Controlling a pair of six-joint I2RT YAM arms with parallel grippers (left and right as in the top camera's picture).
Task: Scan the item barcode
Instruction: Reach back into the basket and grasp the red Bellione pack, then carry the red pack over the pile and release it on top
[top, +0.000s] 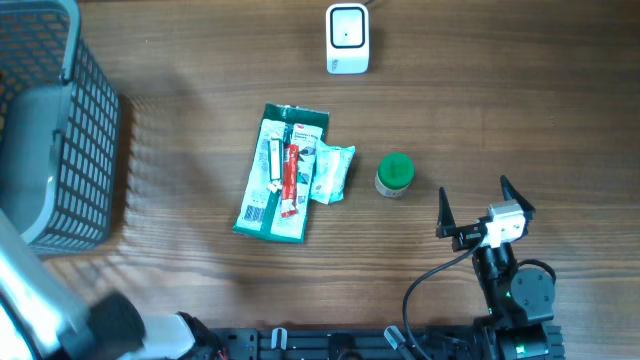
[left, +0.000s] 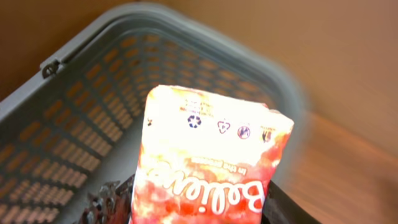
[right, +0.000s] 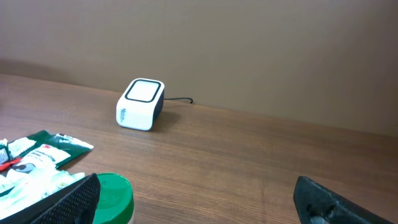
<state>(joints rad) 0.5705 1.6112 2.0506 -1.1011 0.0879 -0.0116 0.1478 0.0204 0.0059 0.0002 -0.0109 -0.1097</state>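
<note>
Two arms, one busy: left gripper (left: 193, 200) clamped on snack bag (left: 211, 162) at the basket (left: 74, 124), presumably to carry it to scanner (top: 347, 38); right gripper (top: 472, 187) spread wide, empty, parked beside green-lidded jar (top: 394, 174)

Your left tool (left: 198, 208) closed on a snack pouch (left: 211, 155), your right tool (top: 472, 190) level and facing forward, jaws spread wide with nothing between them, right arm (top: 512, 288) folded behind it

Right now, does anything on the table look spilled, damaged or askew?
Nothing spilled or damaged. But a narrow red packet lies on the green packet, and a small pale packet overlaps its right edge.
</note>
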